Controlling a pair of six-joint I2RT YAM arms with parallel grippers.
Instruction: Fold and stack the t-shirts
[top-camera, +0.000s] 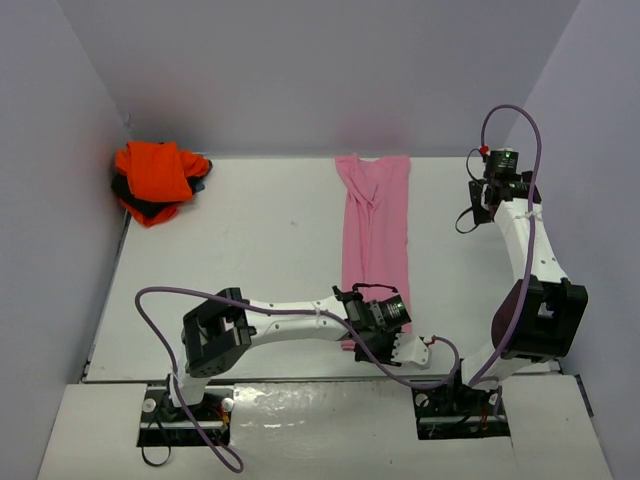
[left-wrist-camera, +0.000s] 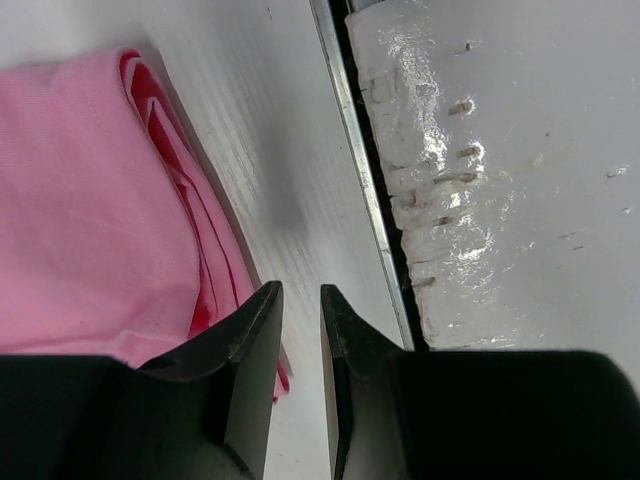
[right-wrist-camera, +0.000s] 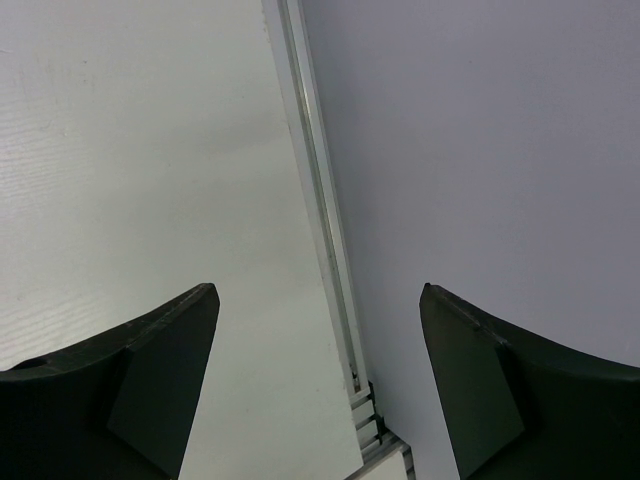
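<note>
The pink t-shirt lies folded into a long narrow strip down the middle of the table. Its layered near-right corner shows in the left wrist view. My left gripper hovers low just in front of the shirt's near end, by the table's near edge. Its jaws stand a narrow gap apart, with only bare table between them. An orange t-shirt sits bunched in the far left corner on top of a dark one. My right gripper is raised at the far right, open and holding nothing.
A metal rail runs along the table's near edge right beside my left fingers. Another rail and the grey side wall are under my right gripper. Walls enclose the table on three sides.
</note>
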